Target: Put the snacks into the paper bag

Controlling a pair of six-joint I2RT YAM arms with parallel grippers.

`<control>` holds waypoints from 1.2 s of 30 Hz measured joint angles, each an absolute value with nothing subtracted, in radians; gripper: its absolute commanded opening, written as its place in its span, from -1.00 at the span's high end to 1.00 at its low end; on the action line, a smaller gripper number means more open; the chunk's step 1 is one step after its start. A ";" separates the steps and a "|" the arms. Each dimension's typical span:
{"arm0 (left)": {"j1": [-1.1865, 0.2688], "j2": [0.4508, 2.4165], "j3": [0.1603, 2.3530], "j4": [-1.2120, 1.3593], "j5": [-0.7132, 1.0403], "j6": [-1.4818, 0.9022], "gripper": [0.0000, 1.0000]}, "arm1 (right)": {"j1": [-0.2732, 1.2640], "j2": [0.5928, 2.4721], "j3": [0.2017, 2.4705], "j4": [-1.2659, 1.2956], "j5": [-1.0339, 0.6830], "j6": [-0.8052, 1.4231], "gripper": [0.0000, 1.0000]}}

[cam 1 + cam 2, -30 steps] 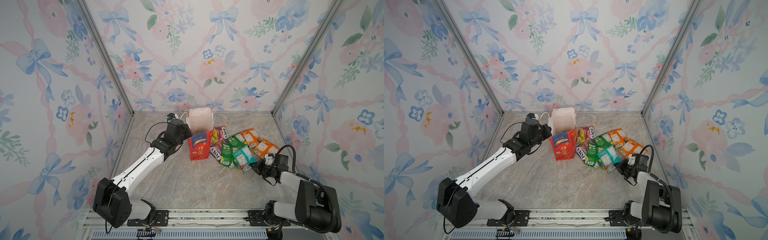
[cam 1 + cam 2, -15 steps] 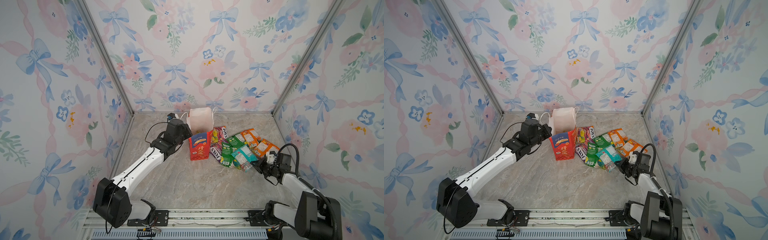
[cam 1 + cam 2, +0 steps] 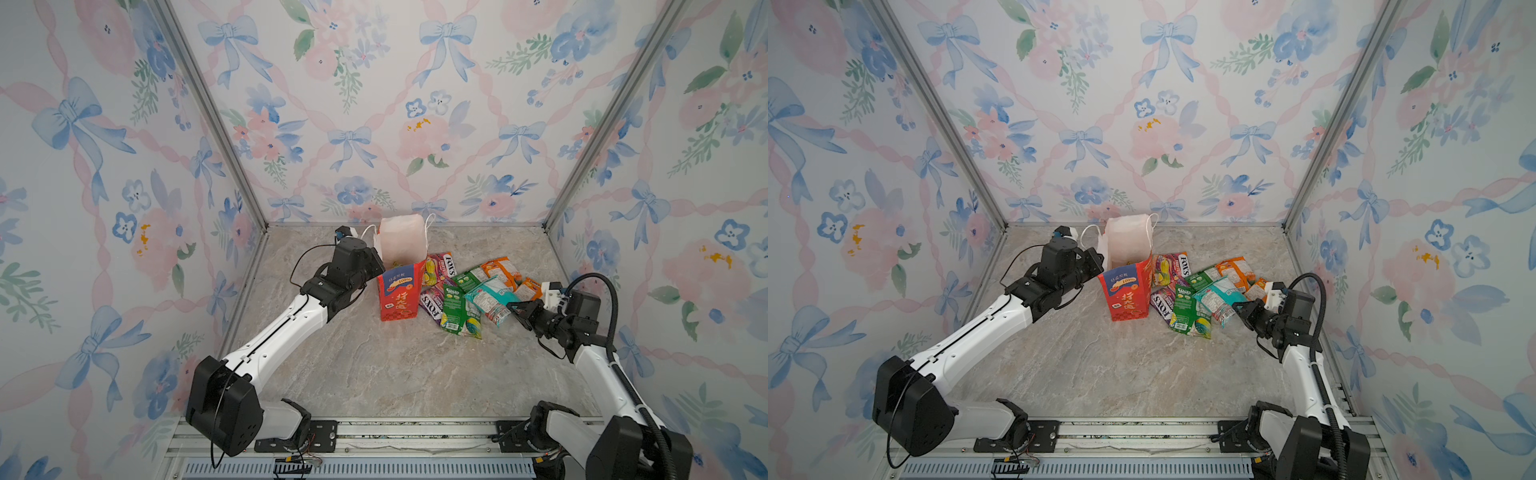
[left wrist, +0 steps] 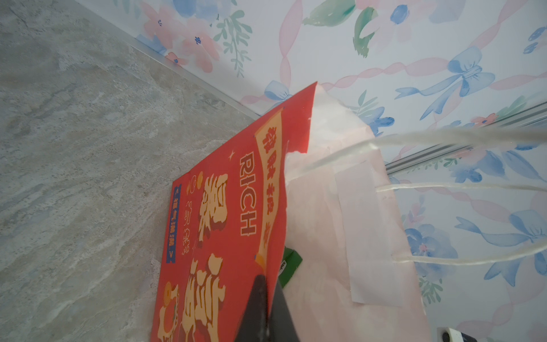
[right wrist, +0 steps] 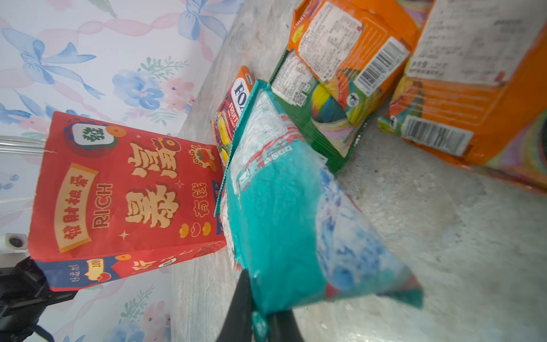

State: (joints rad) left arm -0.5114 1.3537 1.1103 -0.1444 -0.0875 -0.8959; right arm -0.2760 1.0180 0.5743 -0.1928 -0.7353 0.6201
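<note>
Most of the job lies ahead, judging by how many packets are outside the bag. On the left, the left gripper (image 4: 268, 283) is clamped on the top edge of the paper bag (image 3: 399, 291), one finger outside the red wall and one against the white lining. This holds the mouth spread wide. The bag stands upright on the table (image 3: 374, 365), near the back wall, with its white cord handles hanging loose at the rim.

A green corner (image 4: 291, 263) shows just inside that wall in the left wrist view, and something pale green sits low in the opening in both top views. One snack may therefore already be in, though the view is too partial to be sure.

Just right of the bag, the rest of the snacks lie in an overlapping heap on the table. An upper purple FOX'S packet (image 3: 441, 266) touches the bag's side. A lower purple FOX'S packet (image 3: 430, 301) is partly under a green packet (image 3: 457, 311). A second green packet (image 3: 469, 277) and two orange packets (image 3: 500, 270) lie further back and to the right.

The teal packet (image 3: 489, 296) is held tilted above the heap. The right gripper (image 3: 513, 308) is closed on its near end, so that end is raised off the table. The far end has also risen off the green one.

The bag is open and one snack is gripped, but that snack has not yet been carried over the mouth. About six more packets wait after it.
</note>
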 measured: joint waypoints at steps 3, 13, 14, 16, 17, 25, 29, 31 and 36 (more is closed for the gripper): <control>-0.512 1.353 1.110 -0.144 -0.088 -0.896 1.00 | -0.276 0.994 0.615 -0.219 -0.769 0.628 1.00; -0.511 1.353 1.110 -0.144 -0.084 -0.896 1.00 | -0.272 0.933 0.858 -0.355 -0.841 0.649 1.00; -0.511 1.353 1.110 -0.144 -0.084 -0.896 1.00 | -0.269 0.933 0.904 -0.371 -0.843 0.648 1.00; -0.511 1.353 1.110 -0.144 -0.084 -0.896 1.00 | -0.254 0.935 0.997 -0.406 -0.845 0.646 1.00; -0.511 1.353 1.110 -0.144 -0.084 -0.896 1.00 | -0.245 0.936 1.036 -0.415 -0.844 0.646 1.00; -0.511 1.353 1.111 -0.144 -0.076 -0.896 1.00 | -0.043 1.034 1.390 -0.514 -0.780 0.619 1.00; -0.512 1.354 1.112 -0.144 -0.075 -0.896 1.00 | 0.094 1.136 1.554 -0.582 -0.696 0.572 1.00; -0.512 1.354 1.114 -0.144 -0.069 -0.896 1.00 | 0.157 1.184 1.619 -0.608 -0.651 0.550 1.00; -0.512 1.359 1.119 -0.143 -0.065 -0.896 1.00 | 0.289 1.285 1.745 -0.675 -0.538 0.495 1.00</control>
